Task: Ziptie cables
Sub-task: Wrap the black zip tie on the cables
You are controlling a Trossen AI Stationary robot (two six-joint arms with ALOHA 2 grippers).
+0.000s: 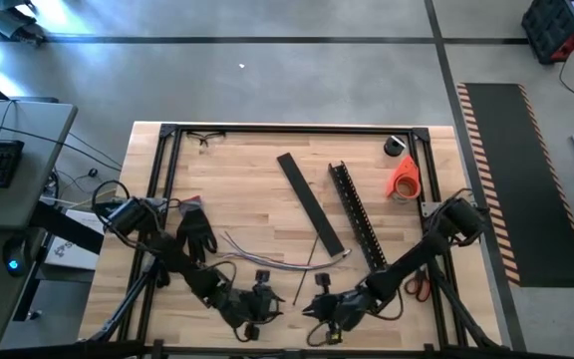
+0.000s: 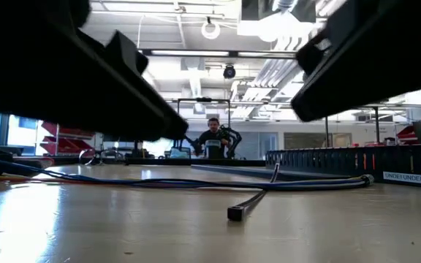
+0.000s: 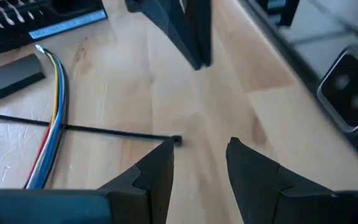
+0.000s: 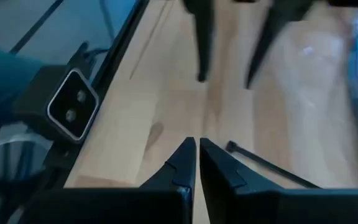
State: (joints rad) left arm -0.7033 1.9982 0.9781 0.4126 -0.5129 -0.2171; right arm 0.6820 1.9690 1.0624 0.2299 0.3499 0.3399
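The cables [image 1: 272, 261] lie loose on the desk [image 1: 247, 189] a little toward its near edge, between my two arms, with a thin black zip tie [image 1: 304, 275] lying across them. My left tool [image 1: 260, 302] hangs near the near edge just beside the tie's head, fingers [image 3: 157, 171] spread and empty. My right tool [image 1: 319, 307] sits close by, facing it, fingers [image 4: 185, 163] nearly pinched together on nothing. A black slotted bar [image 1: 356, 214] and a flat black strip [image 1: 310, 202] lie farther back.

Bare wood lies between the left gripper [image 1: 263, 296] and right gripper [image 1: 319, 302]; only a thin black ziptie [image 1: 301, 283] crosses it. Beyond, the cables [image 1: 267, 254] and flat black strip [image 1: 310, 202] bar passage.
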